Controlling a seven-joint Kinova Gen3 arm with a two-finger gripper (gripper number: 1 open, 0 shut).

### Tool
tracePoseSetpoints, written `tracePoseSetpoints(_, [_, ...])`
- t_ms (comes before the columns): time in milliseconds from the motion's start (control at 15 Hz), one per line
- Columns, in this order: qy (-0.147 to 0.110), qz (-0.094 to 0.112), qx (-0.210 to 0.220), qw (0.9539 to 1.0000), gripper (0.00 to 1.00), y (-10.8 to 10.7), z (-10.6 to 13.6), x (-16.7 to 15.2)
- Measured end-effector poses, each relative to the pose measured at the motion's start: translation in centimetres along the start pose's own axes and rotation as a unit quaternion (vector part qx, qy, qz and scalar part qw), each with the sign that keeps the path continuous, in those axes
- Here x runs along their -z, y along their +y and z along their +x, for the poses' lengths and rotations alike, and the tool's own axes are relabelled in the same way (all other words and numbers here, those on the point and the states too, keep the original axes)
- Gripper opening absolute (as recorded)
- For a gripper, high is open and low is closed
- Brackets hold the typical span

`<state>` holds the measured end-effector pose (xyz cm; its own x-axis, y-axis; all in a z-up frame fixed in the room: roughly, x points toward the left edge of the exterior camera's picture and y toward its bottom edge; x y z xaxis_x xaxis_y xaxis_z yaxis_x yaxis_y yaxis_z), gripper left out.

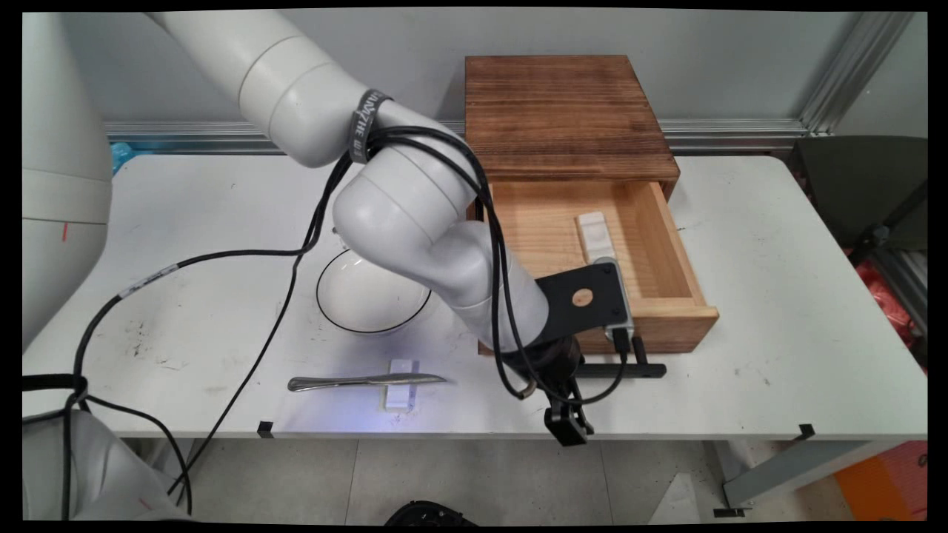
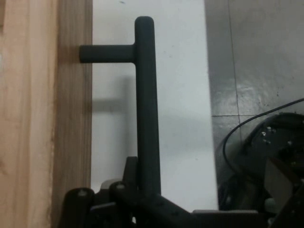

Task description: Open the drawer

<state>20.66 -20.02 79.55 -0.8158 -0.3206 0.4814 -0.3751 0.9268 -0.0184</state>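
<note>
White tabletop against a grey wall. Item: brown wooden box point(image 1: 566, 118) with its pale wooden drawer point(image 1: 652, 244) pulled open toward the near edge; a white oblong object point(image 1: 595, 233) lies inside. Black bar handle point(image 2: 145, 104) on the drawer front, rigid, likely smooth; best taken mid-bar. Black two-finger gripper point(image 1: 569, 426) sits at the handle, near the table's edge; its fingers are open, not clasping the bar. Left: white bowl point(image 1: 370, 300), metal knife point(image 1: 363, 382) across a small white rest point(image 1: 400, 385).

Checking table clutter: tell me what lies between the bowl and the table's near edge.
In the main view, a knife resting across a small white block lies below the bowl.
</note>
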Motion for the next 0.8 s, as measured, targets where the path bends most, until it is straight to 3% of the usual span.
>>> tracePoseSetpoints(800, [-0.003,-0.01,0.003,0.9999,1.0,3.8,-0.1,1.2])
